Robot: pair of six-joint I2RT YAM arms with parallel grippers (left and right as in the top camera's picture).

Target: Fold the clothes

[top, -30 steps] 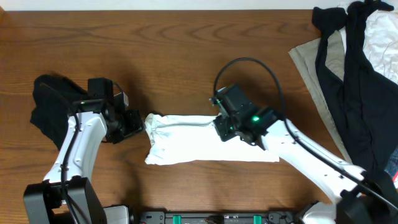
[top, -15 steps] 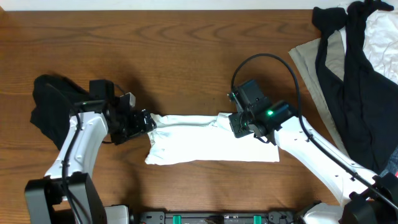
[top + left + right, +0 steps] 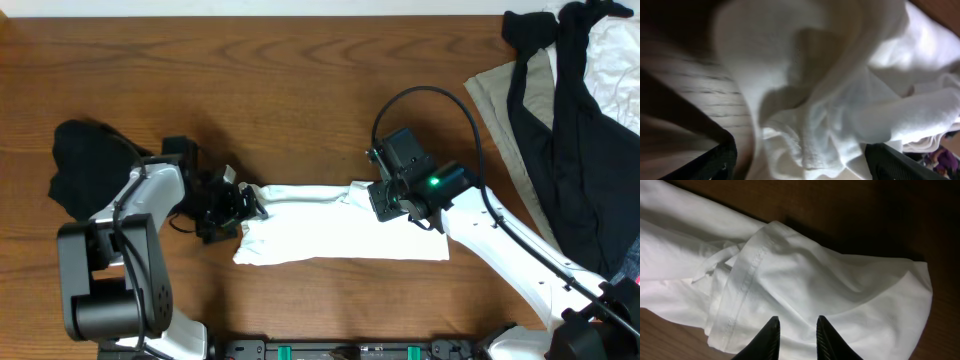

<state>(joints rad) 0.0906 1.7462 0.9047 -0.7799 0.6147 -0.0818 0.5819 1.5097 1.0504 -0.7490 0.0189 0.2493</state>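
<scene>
Plain white T-shirt point(image 3: 340, 232), black garment point(image 3: 82, 165), brown table point(image 3: 250, 80).

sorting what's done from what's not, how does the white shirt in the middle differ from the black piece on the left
Colour: the white shirt is white, the black piece black. Shape: the white shirt is laid out as a long flat band, the black piece is a bunched lump. Size: the white shirt covers more table than the black piece. Both are soft fabric lying on the wooden table.
</scene>
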